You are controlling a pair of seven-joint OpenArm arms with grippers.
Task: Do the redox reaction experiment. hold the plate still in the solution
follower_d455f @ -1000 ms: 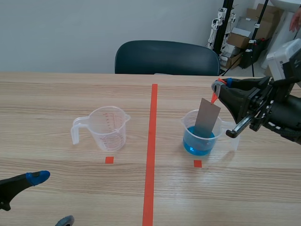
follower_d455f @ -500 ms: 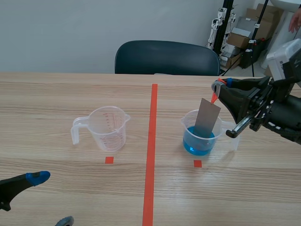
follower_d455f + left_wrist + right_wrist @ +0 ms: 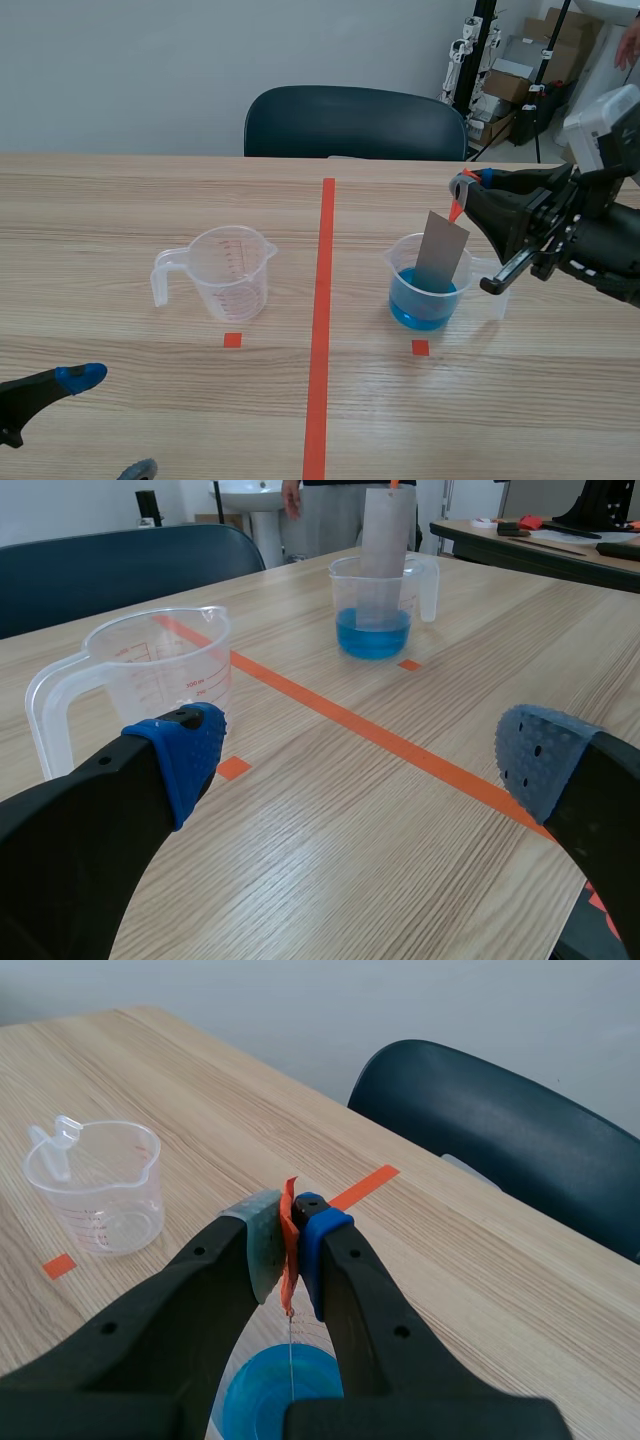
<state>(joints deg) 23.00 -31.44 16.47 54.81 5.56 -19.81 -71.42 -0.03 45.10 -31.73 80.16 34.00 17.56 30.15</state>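
A grey metal plate [image 3: 441, 252] stands tilted in a clear beaker of blue solution [image 3: 424, 296], its lower end in the liquid. An orange tag [image 3: 456, 207] at the plate's top is pinched by my right gripper [image 3: 462, 183], which hangs above and to the right of the beaker. The right wrist view shows that gripper [image 3: 289, 1232] shut on the orange tag [image 3: 288, 1250], with the plate [image 3: 291, 1360] seen edge-on and the blue solution [image 3: 268, 1392] beneath. My left gripper [image 3: 355, 765] is open, low over the near left table. The beaker [image 3: 372, 608] and plate [image 3: 384, 545] lie far ahead of it.
An empty clear measuring cup [image 3: 224, 272] stands left of the long orange tape line [image 3: 321, 310]; it is just ahead of the left gripper as the cup [image 3: 140, 685]. A dark chair [image 3: 355, 122] stands behind the table. Boxes and stands sit at the back right.
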